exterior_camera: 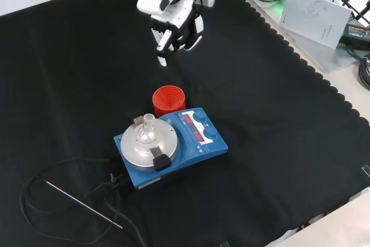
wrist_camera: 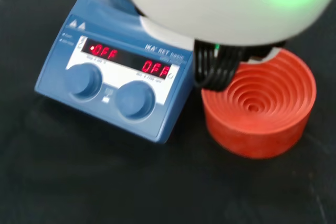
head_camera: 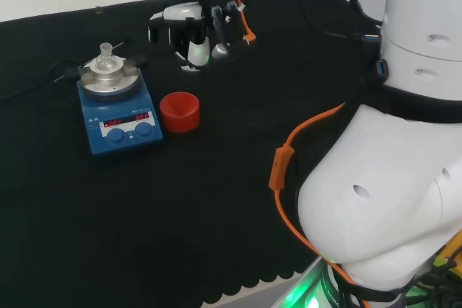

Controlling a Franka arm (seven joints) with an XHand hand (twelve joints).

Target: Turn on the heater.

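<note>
Head view: blue heater (head_camera: 119, 124) sits at left centre of the frame on the black cloth (head_camera: 180, 214), front panel facing the lower edge. Two round blue knobs (head_camera: 115, 135) under a lit red display (head_camera: 119, 120). A small glass flask (head_camera: 107, 58) stands on the round metal top plate (head_camera: 110, 81), with black clamps on either side of the plate. A red ribbed stand (head_camera: 179, 111) rests just beside the heater, on its right, holding nothing. A black cable (head_camera: 29, 90) runs off from the heater toward the left edge.

The hand (head_camera: 189, 30) hangs at upper centre, well apart from the heater and above the cloth. Fingers point downward, curled in, nearly closed, holding nothing.

Front view: hand (exterior_camera: 173, 18) at top centre, fingertips down over bare cloth. Red stand (exterior_camera: 169, 101) lies between the hand and the heater (exterior_camera: 170, 146), touching or nearly touching the heater's upper edge. A thin metal probe (exterior_camera: 81, 203) and its cable lie at lower left.

Wrist view: heater's front panel (wrist_camera: 113, 85) with both knobs at upper left, red stand (wrist_camera: 260, 111) at right.
</note>
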